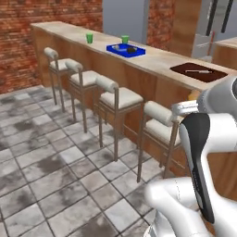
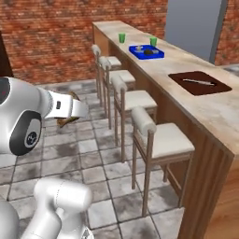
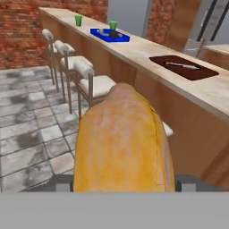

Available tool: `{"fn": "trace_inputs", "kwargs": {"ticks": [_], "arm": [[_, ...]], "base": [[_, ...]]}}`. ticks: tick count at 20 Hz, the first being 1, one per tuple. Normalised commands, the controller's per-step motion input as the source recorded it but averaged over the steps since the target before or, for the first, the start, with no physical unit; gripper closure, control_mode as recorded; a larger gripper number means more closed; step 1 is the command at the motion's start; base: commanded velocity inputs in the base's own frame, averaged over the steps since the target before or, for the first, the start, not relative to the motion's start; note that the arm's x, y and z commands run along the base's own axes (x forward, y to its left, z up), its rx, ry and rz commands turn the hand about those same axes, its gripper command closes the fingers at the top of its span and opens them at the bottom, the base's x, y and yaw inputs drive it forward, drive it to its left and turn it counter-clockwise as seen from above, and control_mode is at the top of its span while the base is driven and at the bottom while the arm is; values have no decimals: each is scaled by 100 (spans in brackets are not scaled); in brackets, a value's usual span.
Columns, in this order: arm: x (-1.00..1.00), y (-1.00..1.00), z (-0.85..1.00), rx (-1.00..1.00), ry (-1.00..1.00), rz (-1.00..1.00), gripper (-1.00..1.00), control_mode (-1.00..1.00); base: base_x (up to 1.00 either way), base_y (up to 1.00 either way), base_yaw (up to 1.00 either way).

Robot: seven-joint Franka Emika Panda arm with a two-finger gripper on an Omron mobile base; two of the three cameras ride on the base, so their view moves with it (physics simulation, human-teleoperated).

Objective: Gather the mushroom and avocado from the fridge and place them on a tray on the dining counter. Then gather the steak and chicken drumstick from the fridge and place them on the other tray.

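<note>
1. The drumstick [image 3: 123,143] sits in the gripper [image 3: 123,181], held out over the tiled floor [image 1: 51,162] short of the counter [image 2: 205,109]. In the hand view it is a big tan-orange lump, paler at its rounded far end. The two dark finger tips [image 3: 190,182] stand wide at either side of it, pinching it across its width.
2. Judged by its look, it is light and firm, with a smooth, rounded skin that could slip or roll between flat pads. The thick middle, where it is held now, seems the safest place to grip.
3. Its goal is the brown tray [image 2: 200,82]: flat, dark reddish-brown, low-rimmed, lying at the counter's near end, close to the stool-side edge. A thin pale utensil [image 2: 199,82] lies across it; what it is I cannot tell.
4. The blue tray [image 2: 146,52] lies further along the counter, bright, with a raised rim. A dark roundish ball in it is probably the avocado [image 2: 148,52]; a small greyish thing beside it is too small to name.
5. One green cup stands beyond the blue tray, nearer the counter's far end; another stands just behind the tray.
6. The counter top is beige and marble-like over a plain wooden front. Four padded stools [image 2: 161,140] with wooden legs line its front, and a red brick wall [image 2: 46,37] rises behind.
7. The grey fridge [image 1: 217,23] stands beyond the counter's near end.
</note>
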Motion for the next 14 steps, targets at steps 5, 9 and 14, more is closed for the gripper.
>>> {"fn": "trace_inputs", "kwargs": {"ticks": [5,9,14], "arm": [[0,0,0,0,0,0,100,100],[0,0,0,0,0,0,100,100],[0,0,0,0,0,0,100,100]], "base": [[68,44,-48],[61,45,-48],[58,39,-47]]}}
